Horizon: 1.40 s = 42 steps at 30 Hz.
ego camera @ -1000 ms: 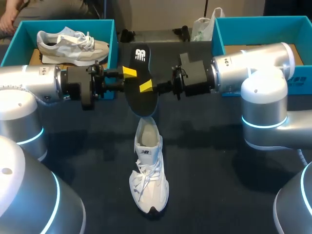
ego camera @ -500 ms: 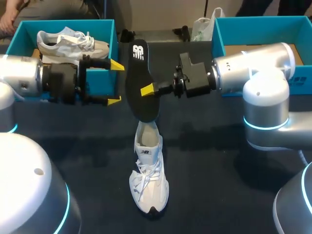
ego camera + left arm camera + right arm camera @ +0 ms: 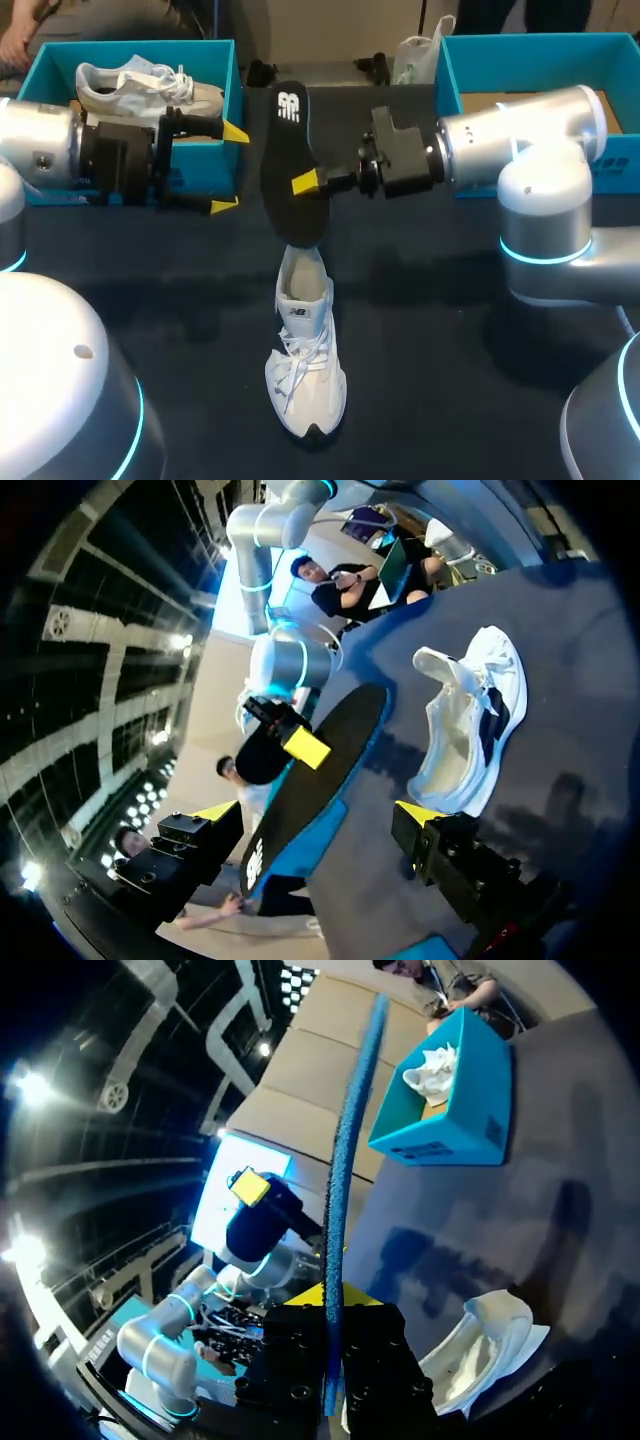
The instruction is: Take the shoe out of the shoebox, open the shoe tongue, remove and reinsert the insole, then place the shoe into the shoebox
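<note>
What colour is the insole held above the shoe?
The insole is black with a white logo; the head view shows it best.

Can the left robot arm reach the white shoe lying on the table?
Probably yes: the open left gripper holds nothing, and nothing stands between it and that white lace-up sneaker.

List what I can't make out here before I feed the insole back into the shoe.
1. Head view: the insole covers the right end effector's far finger; one yellow tip shows.
2. Head view: the insole's lower end overlaps the shoe's heel opening; contact there cannot be told.
3. Right wrist view: the end effector's body hides part of the shoe.
4. Head view: my right arm covers part of the right shoebox's inside.
</note>
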### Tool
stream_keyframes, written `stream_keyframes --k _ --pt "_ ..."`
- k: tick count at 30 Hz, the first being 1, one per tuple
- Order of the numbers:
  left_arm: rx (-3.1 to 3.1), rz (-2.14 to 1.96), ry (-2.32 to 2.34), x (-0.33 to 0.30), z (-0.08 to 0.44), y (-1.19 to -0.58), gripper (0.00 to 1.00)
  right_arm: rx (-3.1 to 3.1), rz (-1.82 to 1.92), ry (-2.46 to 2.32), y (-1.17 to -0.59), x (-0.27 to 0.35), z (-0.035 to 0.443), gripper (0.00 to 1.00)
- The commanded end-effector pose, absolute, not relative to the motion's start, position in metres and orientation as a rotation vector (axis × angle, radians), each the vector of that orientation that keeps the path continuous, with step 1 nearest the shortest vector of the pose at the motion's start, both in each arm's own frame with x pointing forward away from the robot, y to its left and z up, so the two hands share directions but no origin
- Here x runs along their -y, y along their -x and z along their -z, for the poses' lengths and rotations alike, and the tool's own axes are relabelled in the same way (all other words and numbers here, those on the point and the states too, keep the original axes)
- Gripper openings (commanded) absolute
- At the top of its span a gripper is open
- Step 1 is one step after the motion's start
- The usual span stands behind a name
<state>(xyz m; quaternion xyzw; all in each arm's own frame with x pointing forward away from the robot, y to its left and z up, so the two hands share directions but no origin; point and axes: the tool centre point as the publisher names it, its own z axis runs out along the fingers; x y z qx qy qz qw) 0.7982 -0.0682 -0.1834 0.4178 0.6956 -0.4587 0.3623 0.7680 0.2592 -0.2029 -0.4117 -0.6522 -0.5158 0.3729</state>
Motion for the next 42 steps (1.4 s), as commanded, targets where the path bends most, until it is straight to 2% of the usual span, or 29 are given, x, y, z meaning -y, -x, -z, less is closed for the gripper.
stream_keyframes --k 1,12,15,27,42 --pt "-2.045 0.965 -0.956 0.061 0.173 -0.777 1.0 1.646 1.42 1.071 -0.754 -0.255 0.213 0.0" --pt "-2.528 0.842 -0.665 0.025 0.201 -0.762 1.0 1.714 1.534 1.113 -0.756 -0.249 0.217 0.0" --pt "-2.712 0.588 -0.517 0.025 0.21 -0.758 1.0 1.736 1.566 1.106 -0.759 -0.249 0.22 0.0" --pt "-2.712 0.588 -0.517 0.025 0.21 -0.758 1.0 1.745 1.565 1.093 -0.76 -0.248 0.222 0.0" --pt "-2.976 0.585 -0.221 0.035 0.262 -0.747 1.0 1.758 1.728 1.022 -0.756 -0.248 0.244 0.0"
